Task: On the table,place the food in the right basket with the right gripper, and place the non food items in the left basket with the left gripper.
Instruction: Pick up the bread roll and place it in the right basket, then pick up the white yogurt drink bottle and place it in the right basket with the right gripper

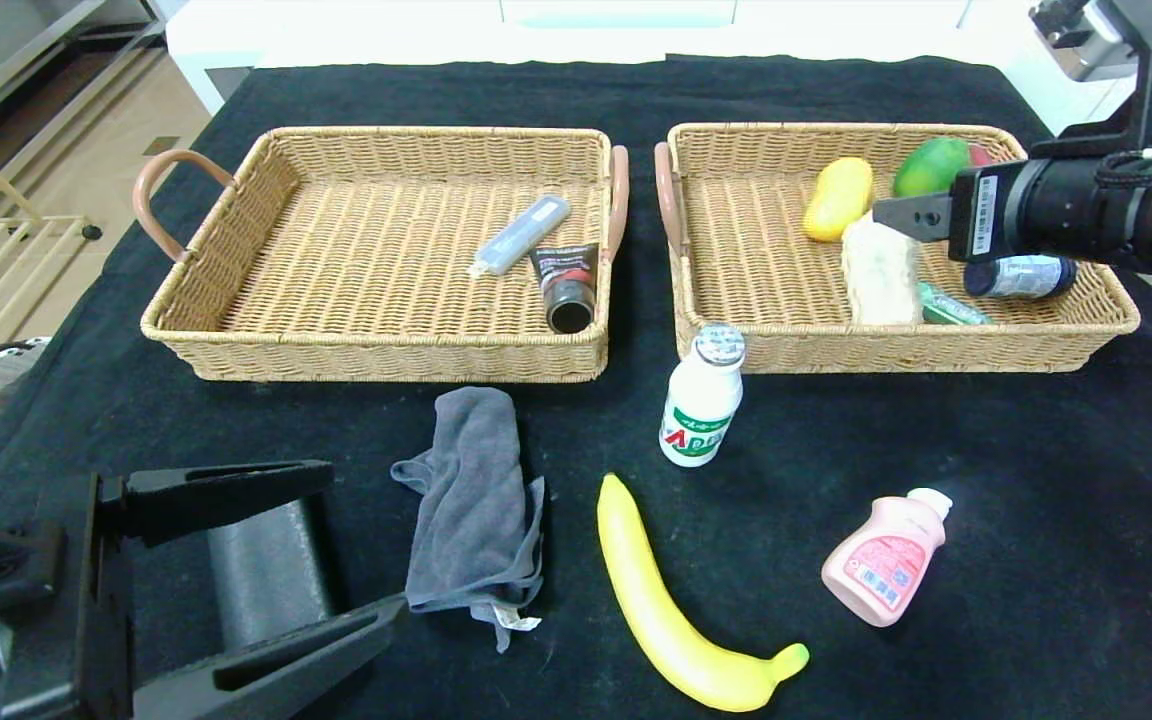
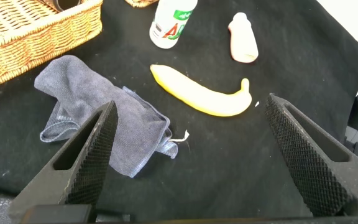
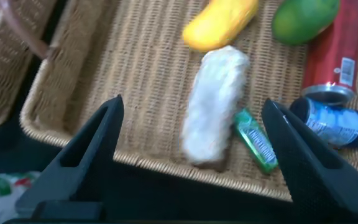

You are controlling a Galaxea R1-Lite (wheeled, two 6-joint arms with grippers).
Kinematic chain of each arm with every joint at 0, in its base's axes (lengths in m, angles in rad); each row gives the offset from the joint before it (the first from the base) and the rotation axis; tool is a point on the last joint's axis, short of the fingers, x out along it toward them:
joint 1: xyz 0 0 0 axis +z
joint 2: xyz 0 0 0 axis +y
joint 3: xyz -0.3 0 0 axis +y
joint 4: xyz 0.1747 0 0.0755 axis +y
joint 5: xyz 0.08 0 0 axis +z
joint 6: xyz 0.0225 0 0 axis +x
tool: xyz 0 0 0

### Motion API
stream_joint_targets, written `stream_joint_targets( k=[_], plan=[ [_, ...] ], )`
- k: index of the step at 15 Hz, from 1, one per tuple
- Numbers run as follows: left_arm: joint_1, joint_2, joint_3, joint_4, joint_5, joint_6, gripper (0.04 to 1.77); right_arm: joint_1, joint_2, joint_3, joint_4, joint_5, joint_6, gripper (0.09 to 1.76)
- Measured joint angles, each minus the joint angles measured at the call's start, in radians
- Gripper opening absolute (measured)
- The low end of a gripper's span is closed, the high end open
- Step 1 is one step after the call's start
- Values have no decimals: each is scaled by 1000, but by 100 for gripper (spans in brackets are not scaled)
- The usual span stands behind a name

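Partly done. Right gripper, jaws wide and empty, hovers over the right woven wicker basket already holding food. Before that basket lie the long yellow banana, two bottles and a grey cloth. Left gripper wide, parked.

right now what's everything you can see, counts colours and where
baskets: 2, tan wicker, side by side; left basket, right basket
tubes: 2, grey and black, left basket
yellow fruit: 1, right basket
green fruit: 1, right basket
pale bread: 1, right basket
green packet: 1, right basket
cans: 2, blue, red, right basket
cloth: 1, grey, table
banana: 1, yellow, table
bottles: 2, white, pink, table
left gripper: open, near cloth
right gripper: open, over right basket
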Motion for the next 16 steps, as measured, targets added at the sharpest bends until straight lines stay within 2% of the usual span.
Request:
stream_joint_targets(
  k=[5, 10, 16],
  plan=[
    [0, -2, 0, -1, 0, 6, 172, 82, -116, 224, -2, 12, -3, 167],
    [0, 0, 4, 0, 2, 6, 172, 220, -253, 485, -19, 43, -4, 169],
    [0, 1, 0, -3, 12, 7, 172, 416, -256, 618, -184, 31, -12, 170]
  ],
)
